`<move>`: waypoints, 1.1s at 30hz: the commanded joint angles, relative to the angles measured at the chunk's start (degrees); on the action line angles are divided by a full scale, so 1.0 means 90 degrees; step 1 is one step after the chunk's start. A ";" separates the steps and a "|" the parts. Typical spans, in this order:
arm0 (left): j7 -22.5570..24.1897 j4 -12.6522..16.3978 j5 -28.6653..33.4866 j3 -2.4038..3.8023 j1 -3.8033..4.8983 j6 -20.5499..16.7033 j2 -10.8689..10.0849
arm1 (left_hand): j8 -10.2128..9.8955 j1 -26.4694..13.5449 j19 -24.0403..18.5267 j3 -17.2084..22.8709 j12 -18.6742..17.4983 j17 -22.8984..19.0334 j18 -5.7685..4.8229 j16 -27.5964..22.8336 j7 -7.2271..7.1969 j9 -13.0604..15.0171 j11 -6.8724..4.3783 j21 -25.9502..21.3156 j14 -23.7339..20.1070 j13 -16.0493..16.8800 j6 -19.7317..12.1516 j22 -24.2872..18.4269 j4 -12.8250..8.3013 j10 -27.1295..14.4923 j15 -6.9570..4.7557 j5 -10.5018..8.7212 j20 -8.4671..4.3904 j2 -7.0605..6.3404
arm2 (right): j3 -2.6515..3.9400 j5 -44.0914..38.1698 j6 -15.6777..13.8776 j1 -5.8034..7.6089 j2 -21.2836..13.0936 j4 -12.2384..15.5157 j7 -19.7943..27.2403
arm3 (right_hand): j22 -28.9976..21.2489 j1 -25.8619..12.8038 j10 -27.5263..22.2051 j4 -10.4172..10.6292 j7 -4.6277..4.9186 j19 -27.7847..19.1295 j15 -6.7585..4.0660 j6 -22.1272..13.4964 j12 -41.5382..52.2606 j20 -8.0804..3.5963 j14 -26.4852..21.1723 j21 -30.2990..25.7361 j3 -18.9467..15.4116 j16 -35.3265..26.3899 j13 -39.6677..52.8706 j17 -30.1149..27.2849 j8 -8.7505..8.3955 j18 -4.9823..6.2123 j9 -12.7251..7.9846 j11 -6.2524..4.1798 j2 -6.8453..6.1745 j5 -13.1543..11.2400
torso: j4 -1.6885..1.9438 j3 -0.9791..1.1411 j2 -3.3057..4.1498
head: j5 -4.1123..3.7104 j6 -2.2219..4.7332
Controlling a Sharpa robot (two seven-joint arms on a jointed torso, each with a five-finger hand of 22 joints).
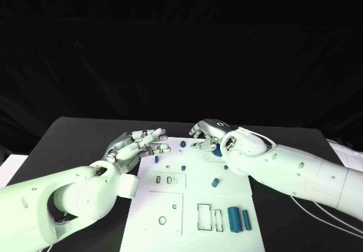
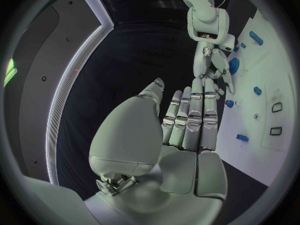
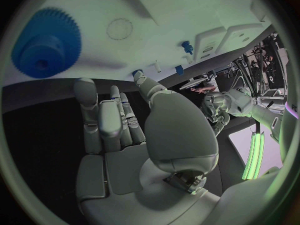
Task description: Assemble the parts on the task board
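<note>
The white task board (image 1: 170,207) lies in the middle of the black table. My left hand (image 1: 140,144) hovers over its far left corner with straight fingers (image 2: 190,117), holding nothing. My right hand (image 1: 208,130) is at the board's far edge, fingers (image 3: 103,120) bent and empty. A blue gear (image 3: 47,42) lies on the board just past them, half hidden under my right wrist in the head view (image 1: 217,153). Small blue parts sit near the far edge (image 1: 183,143), by the left hand (image 1: 157,158) and mid-board (image 1: 215,182). Two blue cylinders (image 1: 234,218) lie near the front right.
Rectangular slots (image 1: 204,216) and a raised plate with a round hole (image 1: 162,220) mark the board's near half. Two small slots (image 1: 163,179) sit mid-left. Black table (image 1: 83,142) runs on both sides of the board. White cables (image 1: 318,218) trail by my right arm.
</note>
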 commanded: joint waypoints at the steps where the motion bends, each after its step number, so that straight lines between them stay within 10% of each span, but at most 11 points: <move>1: 0.0006 0.0025 0.0003 0.0005 0.0021 0.0148 -0.0032 | -0.0033 -0.0060 -0.0005 0.0002 -0.0033 0.0011 0.0018 -0.0027 0.0011 -0.0005 -0.0001 -0.0025 -0.0018 -0.0009 -0.0025 -0.0011 -0.0033 -0.0041 0.0040 -0.0024 0.0030 0.0021 | 0.0042 0.0889 -0.0177 0.0051 -0.0374 0.0355 -0.0046 | 0.0202 0.0091 0.0499 0.0035 -0.0015 0.0109 -0.0027 0.0186 0.0236 -0.0043 0.0132 0.0132 -0.0015 0.0242 0.0077 0.0321 0.0082 0.0022 0.0025 -0.0073 0.0069 0.0119 | -0.0049 0.0002 0.0005 | -0.0015 0.0024; 8: -0.0009 0.0046 0.0003 0.0004 0.0028 0.0177 -0.0086 | -0.0033 -0.0060 -0.0005 0.0002 -0.0033 0.0011 0.0018 -0.0027 0.0011 -0.0005 -0.0001 -0.0025 -0.0018 -0.0009 -0.0025 -0.0011 -0.0033 -0.0041 0.0040 -0.0024 0.0030 0.0021 | 0.0098 0.1792 0.0309 0.0148 -0.1352 0.1071 -0.0386 | 0.1466 -0.0073 0.2390 0.0149 -0.0370 0.0787 -0.0392 0.0329 0.1494 -0.0371 0.0374 0.0949 -0.0448 0.1038 0.0883 0.1428 0.0098 -0.0195 0.0017 -0.0531 -0.0324 0.0769 | -0.0166 0.0004 -0.0023 | 0.0000 0.0061; 11: -0.0012 0.0043 0.0003 0.0004 0.0029 0.0191 -0.0083 | -0.0031 -0.0051 -0.0005 0.0006 -0.0031 0.0014 0.0018 -0.0032 0.0008 -0.0003 -0.0002 -0.0028 -0.0018 -0.0008 -0.0026 -0.0014 -0.0042 -0.0045 0.0040 -0.0023 0.0031 0.0025 | 0.0103 0.1743 0.0591 0.0161 -0.1554 0.1165 -0.0592 | 0.2129 -0.0093 0.2472 0.0317 -0.0407 0.1094 -0.0407 0.0282 0.4406 -0.0485 0.0448 0.1369 -0.1028 0.1484 0.3977 0.2098 0.0118 -0.0299 0.0015 -0.0602 -0.0320 0.0926 | -0.0191 0.0013 -0.0031 | 0.0016 0.0064; 16: -0.0019 0.0029 0.0003 0.0004 0.0029 0.0208 -0.0075 | -0.0031 -0.0051 -0.0005 0.0006 -0.0031 0.0014 0.0018 -0.0032 0.0008 -0.0003 -0.0002 -0.0028 -0.0018 -0.0008 -0.0026 -0.0014 -0.0042 -0.0045 0.0040 -0.0023 0.0031 0.0025 | 0.0105 0.1510 0.0841 0.0158 -0.1654 0.1154 -0.0810 | 0.2534 0.0093 0.2232 0.0644 -0.0348 0.1192 -0.0347 0.0194 0.6709 -0.0395 0.0479 0.1617 -0.1633 0.1752 0.6534 0.2535 0.0178 -0.0370 0.0012 -0.0506 -0.0135 0.0943 | -0.0190 0.0021 -0.0029 | 0.0012 0.0060; 33: -0.0032 0.0001 0.0003 0.0003 0.0030 0.0224 -0.0059 | -0.0031 -0.0051 -0.0005 0.0006 -0.0031 0.0014 0.0018 -0.0032 0.0008 -0.0003 -0.0002 -0.0028 -0.0018 -0.0008 -0.0026 -0.0014 -0.0042 -0.0045 0.0040 -0.0023 0.0031 0.0025 | 0.0098 0.1120 0.1083 0.0051 -0.1406 0.0882 -0.0867 | 0.2928 0.0416 0.2403 0.0885 -0.0319 0.1297 -0.0318 0.0193 0.7719 -0.0330 0.0538 0.1852 -0.1901 0.1965 0.7743 0.2933 0.0313 -0.0438 0.0019 -0.0455 0.0017 0.1038 | -0.0187 0.0002 -0.0021 | 0.0008 0.0030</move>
